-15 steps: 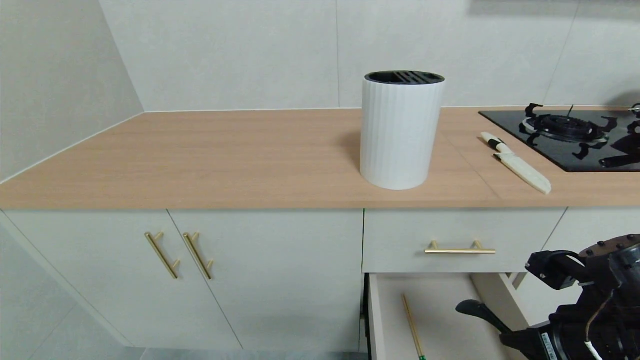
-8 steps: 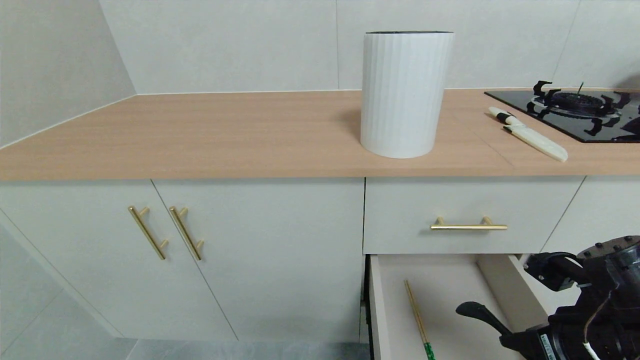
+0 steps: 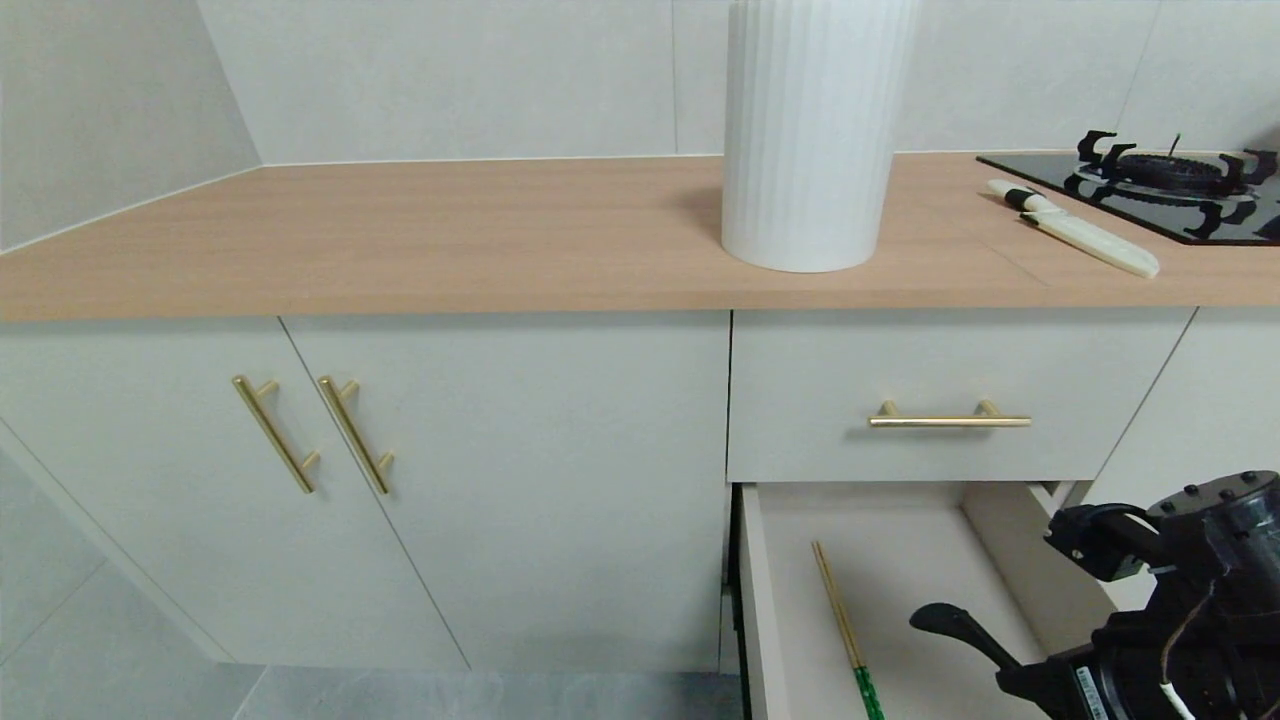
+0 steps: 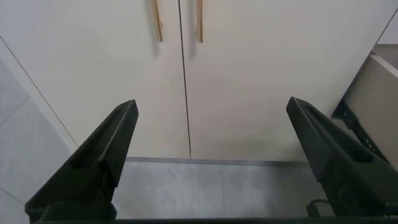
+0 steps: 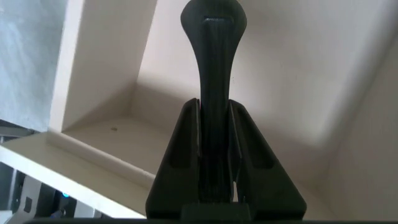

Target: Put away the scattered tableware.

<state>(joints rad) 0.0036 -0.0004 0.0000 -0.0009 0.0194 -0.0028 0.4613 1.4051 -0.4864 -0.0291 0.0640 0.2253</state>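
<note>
Although the long wooden worktop (image 3: 450,230) is the biggest thing before us, the job sits lower, at the open drawer (image 3: 752,600) beneath it. On the worktop stands a tall white ribbed holder (image 3: 805,130). Between it and the stove (image 3: 1170,190) a pale knife (image 3: 1080,240) lies flat, its banded handle toward the back wall. Inside the drawer a pair of chopsticks (image 3: 840,625) lies lengthwise, nearer the left wall. Smallest is the slim black utensil (image 3: 950,622), which our right tool (image 5: 214,106) clamps by the shaft. Its rounded, slotted end pokes out ahead, above the drawer, and we cannot tell what kind of utensil it is. We judge it light, stiff and rather smooth, so a firm pinch across the flat of the shaft suits it, and a short drop should do it no harm. The knife looks heavier and sharp, so we would take it by the handle, never the blade. Our right arm hangs low at the drawer's right side, with the tool angled in over the drawer. Our left tool (image 4: 208,109) is spread wide and empty, held low and facing the cupboard doors (image 4: 249,74).
</note>
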